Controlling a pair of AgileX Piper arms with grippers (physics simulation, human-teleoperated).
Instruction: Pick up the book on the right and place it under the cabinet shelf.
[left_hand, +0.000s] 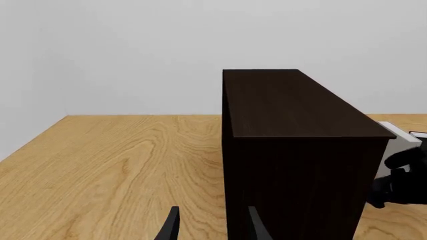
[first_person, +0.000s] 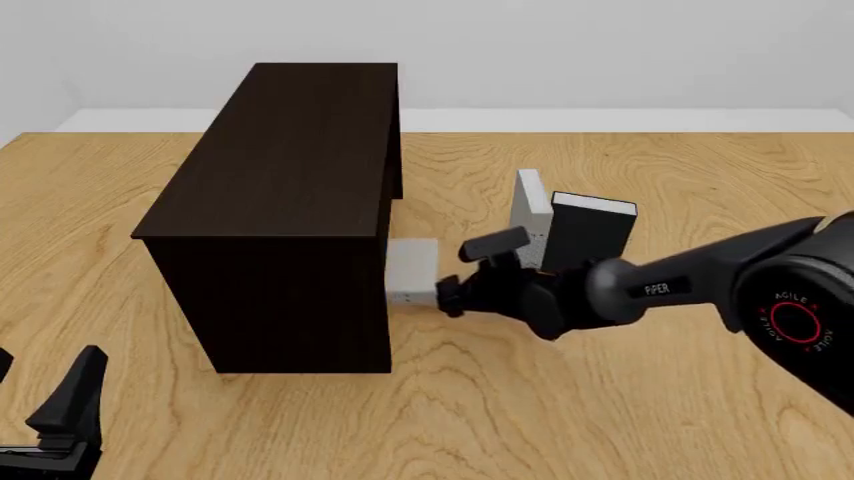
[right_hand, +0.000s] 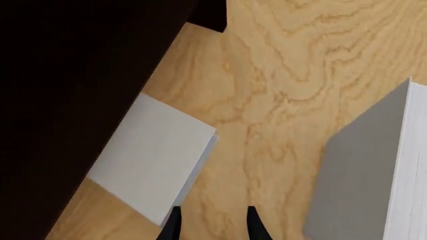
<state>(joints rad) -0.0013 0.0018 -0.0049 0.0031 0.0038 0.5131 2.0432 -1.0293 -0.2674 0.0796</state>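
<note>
As the front view shows it, the left gripper (first_person: 60, 420) sits nearest the camera, well short of the cabinet shelf (first_person: 287, 215), fingers parted and holding nothing; idle. Further in, the right gripper (first_person: 447, 295) reaches toward the cabinet's right side. Right wrist view has its fingertips (right_hand: 172, 225) a little apart with bare table (right_hand: 293, 75) between them and the pale grey book (right_hand: 155, 160) just beside one tip, so released, though contact can't be ruled out. That book (first_person: 412, 272) lies flat against the cabinet's right side, one edge slipped under it, most of it still sticking out. Beyond, right of the cabinet, a second pale grey book (first_person: 530, 215) and a black-covered book (first_person: 590, 232) stand upright, side by side. Judgement: pick and carry done, placement nearly there; left is pushing the book fully under, if required, and retracting.
</note>
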